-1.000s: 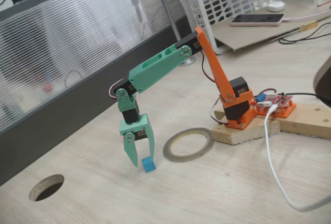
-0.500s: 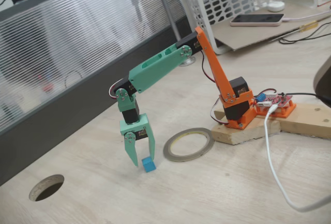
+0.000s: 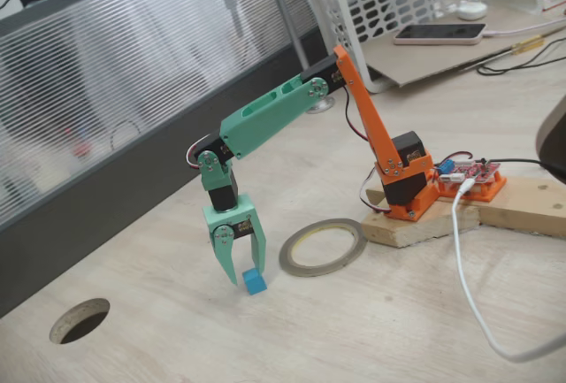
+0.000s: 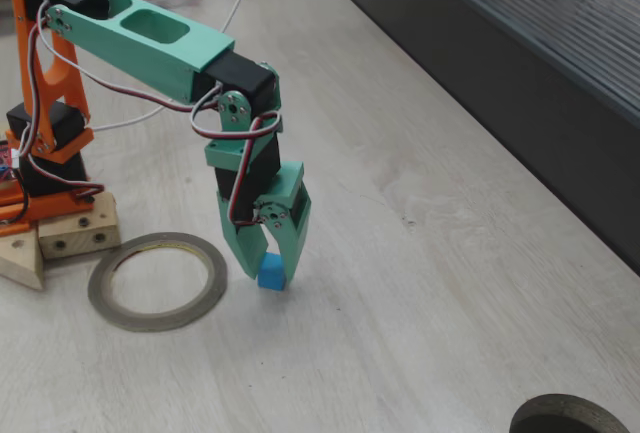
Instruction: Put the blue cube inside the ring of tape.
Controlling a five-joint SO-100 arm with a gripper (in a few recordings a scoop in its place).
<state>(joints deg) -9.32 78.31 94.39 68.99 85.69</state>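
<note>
Green gripper (image 3: 245, 270) (image 4: 268, 263) points down, jaws narrowly apart, pinching the blue cube (image 3: 255, 282) (image 4: 271, 272) at the fingertips. Cube sits at table level, just beside the ring of tape (image 3: 322, 246) (image 4: 157, 280), outside it.

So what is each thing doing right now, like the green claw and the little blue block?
end effector: pointing down, jaws closed around the blue cube, cube between the fingertips.
blue cube: upright on the table, outside the ring, between the jaws.
ring of tape: lying flat on the table, nothing inside it.
tabletop hole: open, nothing in it.
phone: lying flat on cardboard at the back.
</note>
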